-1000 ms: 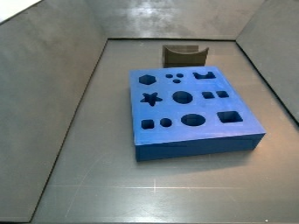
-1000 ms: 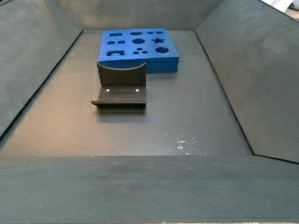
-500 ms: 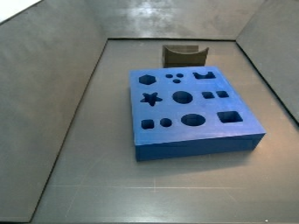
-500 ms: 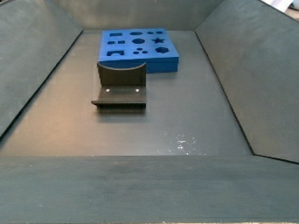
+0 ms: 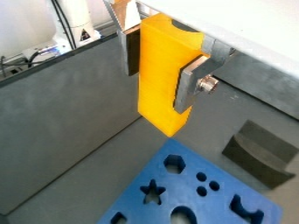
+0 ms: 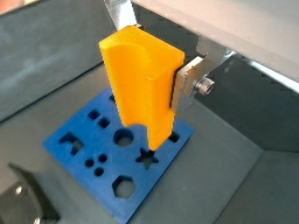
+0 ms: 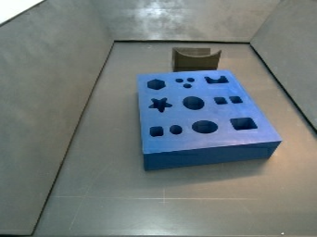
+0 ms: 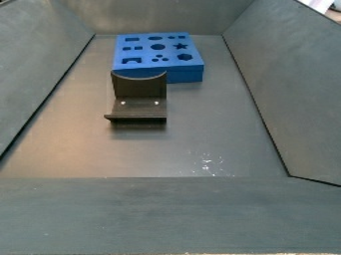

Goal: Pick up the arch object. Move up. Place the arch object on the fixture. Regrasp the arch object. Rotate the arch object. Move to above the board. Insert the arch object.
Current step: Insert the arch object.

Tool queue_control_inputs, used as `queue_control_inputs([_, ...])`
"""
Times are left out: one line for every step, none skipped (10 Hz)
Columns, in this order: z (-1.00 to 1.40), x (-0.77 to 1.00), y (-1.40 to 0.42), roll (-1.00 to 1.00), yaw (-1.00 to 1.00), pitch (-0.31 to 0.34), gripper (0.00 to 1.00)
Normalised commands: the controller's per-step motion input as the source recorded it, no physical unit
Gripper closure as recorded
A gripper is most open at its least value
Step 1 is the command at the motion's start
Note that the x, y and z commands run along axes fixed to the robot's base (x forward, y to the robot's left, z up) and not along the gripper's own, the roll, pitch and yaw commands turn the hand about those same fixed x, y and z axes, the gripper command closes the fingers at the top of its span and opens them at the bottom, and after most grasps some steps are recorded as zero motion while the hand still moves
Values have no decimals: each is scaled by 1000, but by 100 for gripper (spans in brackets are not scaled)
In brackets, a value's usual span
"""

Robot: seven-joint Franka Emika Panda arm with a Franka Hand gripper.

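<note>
I see the gripper point(image 5: 158, 61) high over the board point(image 7: 205, 116), its brushed silver metal fingers point(image 5: 193, 77) clamping the arch object point(image 5: 163, 74), smooth glossy orange plastic. The board looks matt blue; the fixture point(image 8: 139, 95) dull dark; the worktop point(image 8: 173, 149) faintly sheened grey.

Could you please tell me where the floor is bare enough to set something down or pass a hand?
The widest bare stretch lies in front of the fixture towards the near wall. More free floor runs between the board and the left wall. It is tight between fixture and board. The gripper holds the arch object above the board, outside both side views.
</note>
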Motion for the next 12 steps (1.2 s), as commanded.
queue_control_inputs([-737,446,423,177,397,0,100])
queue_control_inputs([-783,549,477,99,320,0,100])
queue_control_inputs([-820,789,537,0,214,11,100])
queue_control_inputs([-977,1000,423,-67,0,60,100])
queue_control_inputs([-1000,1000,257,-70,-11,0,100])
queue_control_inputs([-980,1000,249,-84,-17,0,100])
queue_control_inputs([-917,1000,214,-103,-34,0,100])
queue_control_inputs([-897,1000,194,-119,-31,-17,100])
queue_control_inputs([-869,1000,111,-110,-9,-54,100])
queue_control_inputs([-600,1000,0,0,0,-86,100])
queue_control_inputs([-457,1000,0,0,0,-110,100])
queue_control_inputs([-343,1000,0,0,0,-124,100])
